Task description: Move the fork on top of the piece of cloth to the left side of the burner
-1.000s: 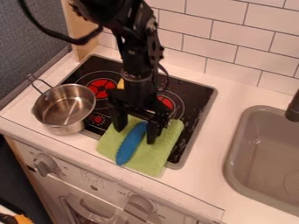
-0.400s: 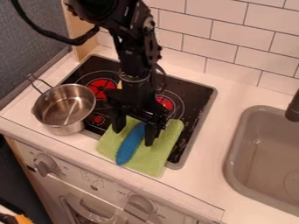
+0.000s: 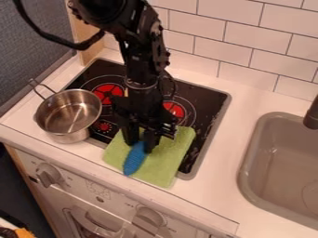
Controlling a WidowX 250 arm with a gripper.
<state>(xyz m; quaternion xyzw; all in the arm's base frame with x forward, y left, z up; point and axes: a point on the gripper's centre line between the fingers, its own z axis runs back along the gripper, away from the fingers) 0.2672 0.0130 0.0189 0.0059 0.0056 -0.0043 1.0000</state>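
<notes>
The gripper point(image 3: 140, 143) hangs over the green cloth point(image 3: 164, 160), its two fingers closed against the sides of a long blue ribbed object point(image 3: 135, 159). This blue piece lies slantwise on the cloth, its lower end towards the front edge and its upper part hidden by the gripper; I cannot make out fork tines on it. The cloth covers the front of the black stove top point(image 3: 207, 117). Behind the gripper, to the left, is a red burner point(image 3: 107, 94); another red burner point(image 3: 175, 109) shows on the right.
A steel pot point(image 3: 67, 115) stands at the left, overlapping the stove's edge. A sliver of something yellow shows behind the arm. The grey sink point(image 3: 268, 139) is at the right, the tiled wall point(image 3: 248, 44) behind.
The gripper's fingers have come together around the blue object, and the gripper has shifted slightly left and lower. Cloth and pot have stayed put.
</notes>
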